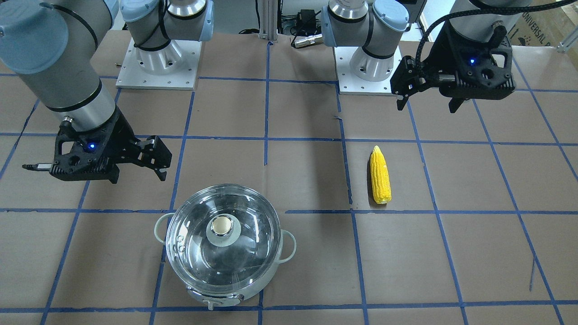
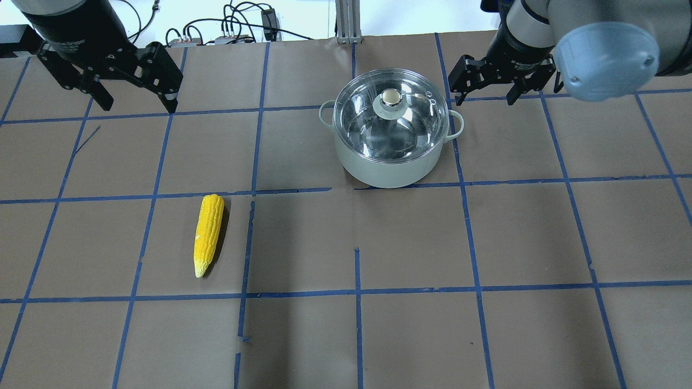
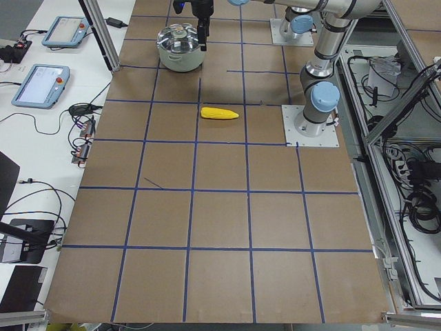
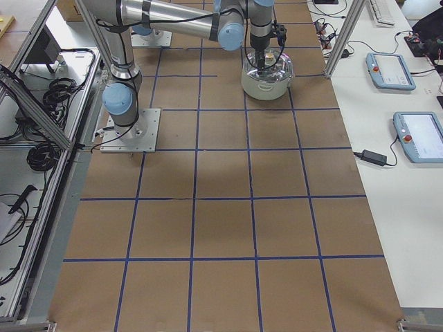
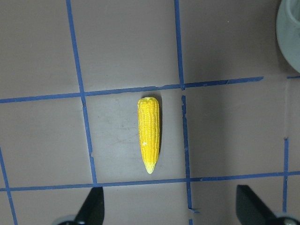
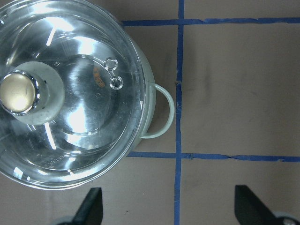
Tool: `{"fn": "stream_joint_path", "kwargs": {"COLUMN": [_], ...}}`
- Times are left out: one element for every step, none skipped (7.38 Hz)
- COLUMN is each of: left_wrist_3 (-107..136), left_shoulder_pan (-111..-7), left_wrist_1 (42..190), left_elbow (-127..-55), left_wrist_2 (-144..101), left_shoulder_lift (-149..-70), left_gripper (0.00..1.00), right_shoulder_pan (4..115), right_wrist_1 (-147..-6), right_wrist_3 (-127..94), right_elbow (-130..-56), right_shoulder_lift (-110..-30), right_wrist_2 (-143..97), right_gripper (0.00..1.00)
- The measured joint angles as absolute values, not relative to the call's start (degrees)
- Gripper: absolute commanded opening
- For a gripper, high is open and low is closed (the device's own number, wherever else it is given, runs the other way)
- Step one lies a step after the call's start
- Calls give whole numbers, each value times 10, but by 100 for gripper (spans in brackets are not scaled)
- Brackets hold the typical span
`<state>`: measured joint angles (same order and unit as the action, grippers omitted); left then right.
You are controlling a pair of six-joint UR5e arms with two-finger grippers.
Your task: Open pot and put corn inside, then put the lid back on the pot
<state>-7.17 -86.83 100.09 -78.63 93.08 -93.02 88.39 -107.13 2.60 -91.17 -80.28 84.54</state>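
Overhead exterior view: the pot (image 2: 385,168) stands close to the edge of the worktop (image 2: 540,232) farthest from the robot, a little toward the right end. The glass lid (image 2: 403,129) sits on it, with its tan knob (image 2: 390,98) at the centre. The corn (image 2: 208,233) lies flat on the left half of the worktop, about midway between the robot's edge and the far edge. It is well apart from the pot, and its pointed end is turned toward the robot's edge.

The left gripper (image 2: 138,105) hangs high above the left half of the worktop, about midway between the robot's edge and the far edge, with its fingers spread wide and nothing between them. In the left wrist view the corn lies ahead of the two fingertips (image 5: 93,208), clear of both. Its pointed end is nearest them, and it sits somewhat closer to that view's left finger than to the other.

The right gripper (image 2: 484,100) hovers just beside the pot on the side toward the right end, by one loop handle (image 2: 457,123). Its fingers are also spread wide and empty. In the right wrist view that handle falls in the span between the fingertips (image 6: 91,208) but ahead of them. The knob lies off to the view's left, outside the left finger's line. Neither finger touches the lid or the pot.
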Motion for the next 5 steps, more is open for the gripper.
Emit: {"fn": "stream_joint_path", "kwargs": {"left_wrist_3": [-71,-71,-72,-72,-73], "left_shoulder_pan": [-868,-868,-868,-868,-868], "left_wrist_1": [1000,1000,1000,1000,1000], "left_elbow": [-786,-787,-787,-788,-788], "left_wrist_2": [931,932,932,931,931], "left_shoulder_lift": [-929,-928,-928,-928,-927], "left_gripper": [100,100,100,100,100], "right_shoulder_pan": [884,884,886,887,893], "right_wrist_1": [-1073,-1074,-1076,-1079,-1081], "right_wrist_3": [27,27,26,23,17], "right_elbow": [-909,-906,-905,-905,-904], "right_shoulder_lift": [-802,-803,-802,-800,-798], "right_wrist_2": [847,850,852,854,856], "right_gripper": [100,100,100,100,100]}}
